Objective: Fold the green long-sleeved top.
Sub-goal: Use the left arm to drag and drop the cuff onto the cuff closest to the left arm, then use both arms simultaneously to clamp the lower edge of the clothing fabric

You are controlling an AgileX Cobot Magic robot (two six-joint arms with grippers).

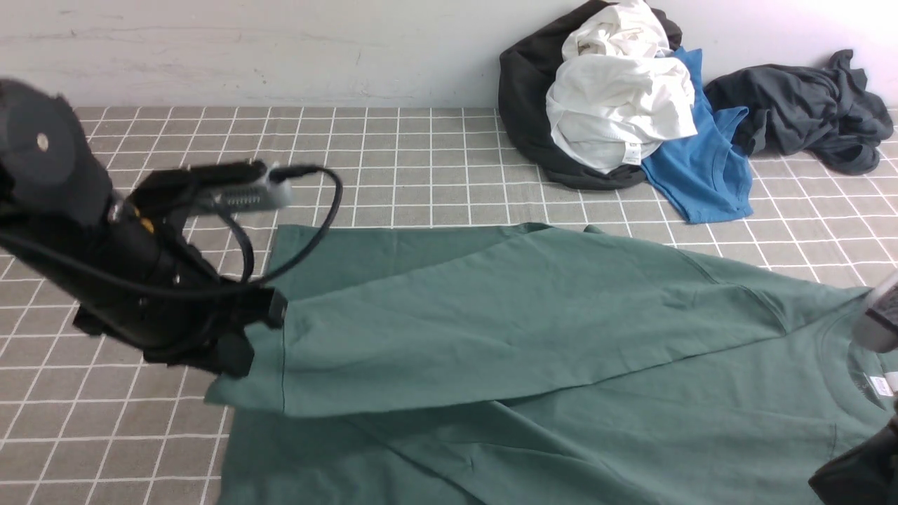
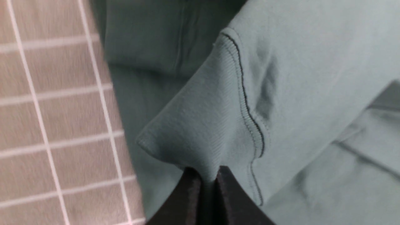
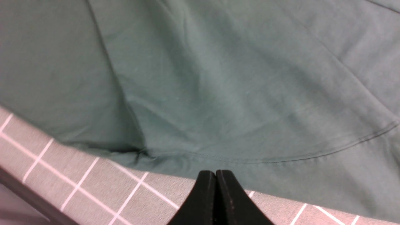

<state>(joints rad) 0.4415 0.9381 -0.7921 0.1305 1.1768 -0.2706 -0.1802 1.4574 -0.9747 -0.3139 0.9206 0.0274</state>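
The green long-sleeved top [image 1: 533,330] lies spread on the checked cloth, its neck with a white label [image 1: 880,384] at the right. One sleeve is drawn across the body towards the left. My left gripper [image 1: 270,312] is shut on that sleeve's ribbed cuff [image 2: 200,125], pinched between the jaws [image 2: 208,175] and lifted a little. My right gripper [image 3: 215,175] is shut and empty, over the checked cloth just off the top's hem [image 3: 250,159]. In the front view only part of the right arm [image 1: 859,473] shows at the bottom right corner.
A pile of clothes sits at the back right against the wall: a black garment [image 1: 526,105], white ones [image 1: 617,105], a bright blue T-shirt [image 1: 701,175] and a dark grey garment [image 1: 800,112]. Checked cloth [image 1: 393,161] covers the table.
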